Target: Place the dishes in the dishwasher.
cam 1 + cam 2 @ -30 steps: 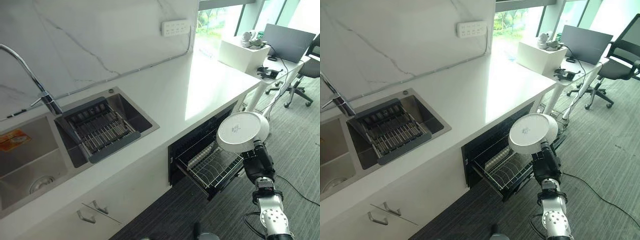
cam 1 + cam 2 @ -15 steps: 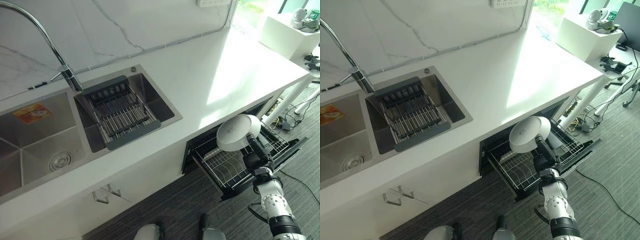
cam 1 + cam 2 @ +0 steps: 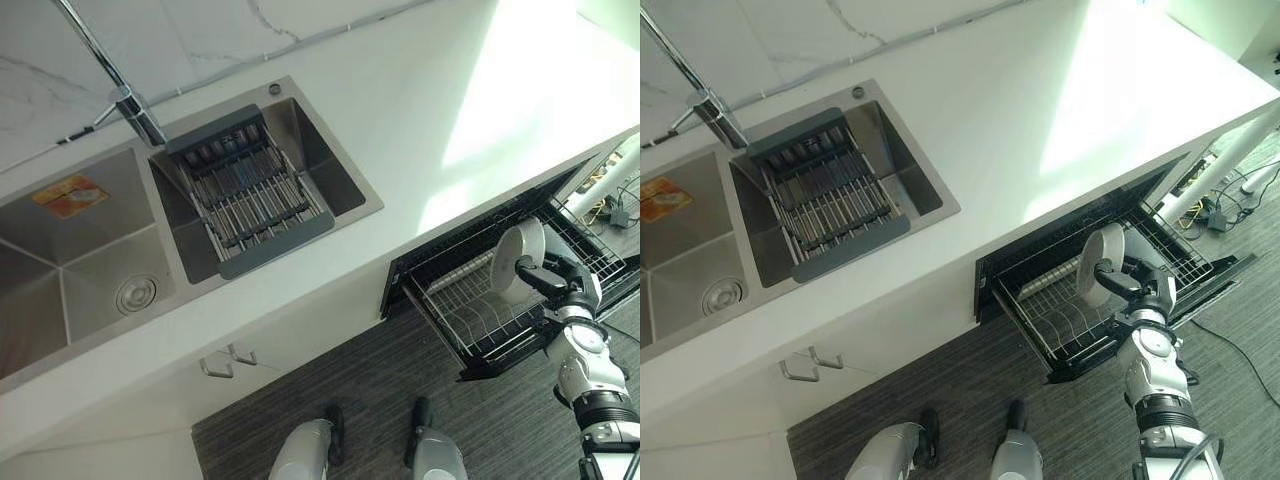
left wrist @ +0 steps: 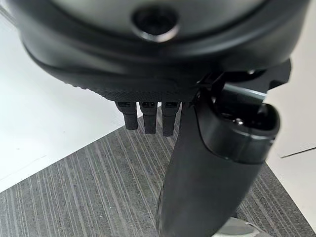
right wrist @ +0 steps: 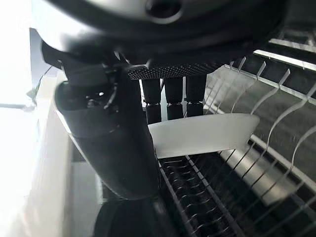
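Your right hand point(image 3: 556, 282) has tipped the gripped plate point(image 3: 520, 262) upright over the rack point(image 3: 470, 310); slotting comes next; left hand point(image 4: 148, 116) hangs relaxed.

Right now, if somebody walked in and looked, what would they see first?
Probably the white plate, held up on its edge in the robot's right hand, just over the pulled-out wire dishwasher rack under the white counter. Next they'd spot the shiny double sink, with a dark drying rack sitting across one basin.
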Tool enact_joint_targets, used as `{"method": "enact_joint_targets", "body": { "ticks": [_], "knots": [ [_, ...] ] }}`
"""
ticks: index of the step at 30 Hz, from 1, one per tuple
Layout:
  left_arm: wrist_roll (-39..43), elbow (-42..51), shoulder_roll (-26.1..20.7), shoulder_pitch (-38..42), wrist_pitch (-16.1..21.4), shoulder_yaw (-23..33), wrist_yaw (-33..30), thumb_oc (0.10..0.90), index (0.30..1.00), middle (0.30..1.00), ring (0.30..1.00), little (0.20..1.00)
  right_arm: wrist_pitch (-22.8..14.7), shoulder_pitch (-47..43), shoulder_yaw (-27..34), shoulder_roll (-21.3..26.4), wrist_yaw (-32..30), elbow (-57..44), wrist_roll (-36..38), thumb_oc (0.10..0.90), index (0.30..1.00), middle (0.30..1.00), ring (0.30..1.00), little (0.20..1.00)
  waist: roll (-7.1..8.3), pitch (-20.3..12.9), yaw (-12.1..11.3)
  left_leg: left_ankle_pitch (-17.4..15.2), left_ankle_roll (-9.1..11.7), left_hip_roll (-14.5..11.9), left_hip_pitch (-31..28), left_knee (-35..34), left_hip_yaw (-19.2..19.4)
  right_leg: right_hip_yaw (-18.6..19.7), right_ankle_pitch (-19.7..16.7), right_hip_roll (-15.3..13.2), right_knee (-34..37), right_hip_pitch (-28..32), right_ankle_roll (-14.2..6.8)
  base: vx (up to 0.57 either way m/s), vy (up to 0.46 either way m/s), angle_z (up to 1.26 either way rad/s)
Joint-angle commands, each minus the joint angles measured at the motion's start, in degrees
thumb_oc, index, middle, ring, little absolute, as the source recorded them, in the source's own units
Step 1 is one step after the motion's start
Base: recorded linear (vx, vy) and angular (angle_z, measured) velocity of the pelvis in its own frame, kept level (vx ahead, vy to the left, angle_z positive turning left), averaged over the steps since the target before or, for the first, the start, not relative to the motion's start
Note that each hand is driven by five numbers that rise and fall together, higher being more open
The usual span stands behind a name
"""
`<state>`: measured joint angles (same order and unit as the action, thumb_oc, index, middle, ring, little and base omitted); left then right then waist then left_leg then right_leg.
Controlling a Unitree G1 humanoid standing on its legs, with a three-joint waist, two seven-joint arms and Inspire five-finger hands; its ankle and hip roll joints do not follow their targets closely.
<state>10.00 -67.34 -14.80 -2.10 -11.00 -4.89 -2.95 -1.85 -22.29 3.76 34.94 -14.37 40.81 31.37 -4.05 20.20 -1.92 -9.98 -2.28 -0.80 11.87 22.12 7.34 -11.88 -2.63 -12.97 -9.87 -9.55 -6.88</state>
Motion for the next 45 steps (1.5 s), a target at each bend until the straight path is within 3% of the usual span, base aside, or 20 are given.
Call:
{"method": "enact_joint_targets", "body": {
  "ticks": [1,3,7,15,23,24,27,32,33,34,36,38,42,45],
  "knots": [
    [0.17,-1.03,-4.16,-2.11,-1.3,-2.08,-0.03,0.8,0.9,0.9,0.9,0.9,-5.2,-5.43,-2.39,6.82,-1.88,-2.33,-15.45,0.4,0.3,0.3,0.3,0.3,0.89,-3.33,-1.52,-2.99,4.76,-1.72,-3.34,-4.93,0.05,0.15,11.65,-1.17,-7.32,-0.27,-1.96,-0.02,-0.032,0.05],
    [0.18,-0.6,-4.46,-1.88,-1.5,-2.16,0.14,0.8,0.9,0.9,0.9,0.9,-4.74,-6.69,-4.38,7.95,-1.33,-1.36,-21.32,0.4,0.3,0.3,0.3,0.3,0.83,-2.62,-1.75,-3.08,4.85,-1.76,-3.49,-4.93,-0.06,0.1,11.68,-1.2,-7.32,-0.12,-2.05,-0.05,-0.042,0.05],
    [1.16,1.59,-7.21,2.14,-2.32,-4.09,0.3,0.8,0.9,0.9,0.9,0.9,0.61,-18.84,-19.12,11.89,-2.54,4.59,-37.19,0.4,0.3,0.3,0.3,0.3,0.54,1.36,-3.65,-1.48,4.59,-1.12,0.05,-4.93,-0.96,-0.06,10.33,-1.84,-7.32,-3.17,-2.46,-0.18,-0.118,0.04],
    [4.61,1.38,-8.34,6.72,-1.24,-6.99,0.91,0.8,0.9,0.9,0.9,0.9,5.15,-30.29,-31.74,10.52,-5.96,14.79,-45.58,0.4,0.3,0.3,0.3,0.3,-1.4,5.49,-5.74,0.3,4.47,0.15,6.41,-4.93,-2.7,-0.48,9.44,-2.22,-7.32,-8.68,-2.15,-0.1,-0.016,0.15],
    [5.69,1.49,-8.19,8.21,-0.81,-7.96,0.43,0.8,0.9,0.9,0.9,0.9,6.99,-34.16,-34.77,8.92,-4.09,18.59,-45.1,0.4,0.3,0.3,0.3,0.3,-2.02,7.07,-6.74,1.3,4.24,0.73,9.9,-4.93,-3.66,-0.76,8.85,-1.99,-7.32,-11.69,-1.98,-0.03,-0.001,0.08],
    [6.35,1.75,-8.25,9.33,-0.39,-8.41,0.32,0.8,0.9,0.9,0.9,0.9,5.59,-34.71,-35.23,7.14,1.72,20.06,-38.84,0.8,0.9,0.9,0.9,0.9,-2.34,7.88,-6.91,1.76,4.2,0.87,11.22,-4.93,-3.78,-1.04,8.42,-2.11,-7.32,-12.92,-1.73,-0.08,0.03,-0.02],
    [5.74,1.48,-8.14,10.04,0.04,-8.17,0.7,0.8,0.9,0.9,0.9,0.9,7.04,-33.55,-33.45,5.03,15.61,22.49,-31.58,0.8,0.9,0.9,0.9,0.9,-2.39,8.21,-6.92,1.94,4.34,0.65,11.53,-4.93,-3.53,-1.39,8.29,-2.41,-7.32,-13.25,-1.59,-0.04,0.028,0.02],
    [4.99,2.09,-8.76,10.0,-1.21,-7.6,1.59,0.8,0.9,0.9,0.9,0.9,9.27,-30.68,-29.33,4.46,23.85,24.35,-23.01,0.8,0.9,0.9,0.9,0.9,-2.04,8.01,-6.83,1.87,4.41,0.22,11.04,-4.93,-2.85,-1.93,8.26,-2.7,-7.32,-12.74,-1.65,-0.01,0.008,0.03],
    [4.79,2.32,-8.88,9.9,-1.46,-7.46,1.75,0.8,0.9,0.9,0.9,0.9,11.03,-30.59,-28.78,4.43,24.75,24.16,-24.11,0.8,0.9,0.9,0.9,0.9,-1.98,7.92,-6.86,1.86,4.42,0.18,10.89,-4.93,-2.72,-2.01,8.27,-2.73,-7.32,-12.57,-1.68,0.0,0.0,0.0],
    [4.46,2.64,-9.05,9.7,-1.64,-7.23,1.96,0.8,0.9,0.9,0.9,0.9,16.28,-30.22,-28.21,4.4,25.51,23.94,-26.43,0.8,0.9,0.9,0.9,0.9,-1.82,7.81,-6.86,1.83,4.37,0.09,10.67,-4.93,-2.5,-2.09,8.23,-2.81,-7.32,-12.39,-1.76,0.0,0.0,0.0],
    [4.3,3.8,-9.5,9.33,-2.22,-6.83,1.89,0.8,0.9,0.9,0.9,0.9,19.57,-28.16,-27.78,5.13,28.03,24.3,-27.02,0.8,0.9,0.9,0.9,0.9,-1.42,7.73,-6.74,1.83,4.37,-0.12,10.31,-4.93,-2.08,-2.16,8.14,-2.77,-7.32,-12.06,-1.96,0.0,-0.021,0.0],
    [4.27,4.48,-10.16,9.36,-2.86,-6.78,1.89,0.8,0.9,0.9,0.9,0.9,21.51,-27.66,-26.87,4.97,27.71,24.4,-27.54,0.8,0.9,0.9,0.9,0.9,-0.99,7.77,-6.81,1.66,4.16,-0.27,9.46,-4.93,-2.0,-2.1,8.07,-2.68,-7.32,-11.35,-2.08,0.01,-0.064,0.02],
    [4.55,5.91,-10.75,9.36,-3.95,-6.48,1.02,0.8,0.9,0.9,0.9,0.9,23.89,-27.91,-26.86,5.63,19.87,21.0,-27.03,0.8,0.9,0.9,0.9,0.9,-0.16,7.85,-6.61,1.52,3.98,-0.76,8.81,-4.93,-1.58,-1.71,7.84,-2.25,-7.32,-10.88,-2.46,-0.03,-0.079,-0.01],
    [5.97,6.58,-10.77,8.37,-4.17,-5.68,0.07,0.8,0.9,0.9,0.9,0.9,26.38,-26.94,-25.16,7.55,13.5,11.34,-25.4,0.8,0.9,0.9,0.9,0.9,0.63,7.91,-5.14,1.24,4.0,-1.21,8.56,-4.93,-1.01,-0.35,7.73,-1.34,-7.32,-11.13,-2.59,-0.06,-0.024,-0.05]
  ]
}}
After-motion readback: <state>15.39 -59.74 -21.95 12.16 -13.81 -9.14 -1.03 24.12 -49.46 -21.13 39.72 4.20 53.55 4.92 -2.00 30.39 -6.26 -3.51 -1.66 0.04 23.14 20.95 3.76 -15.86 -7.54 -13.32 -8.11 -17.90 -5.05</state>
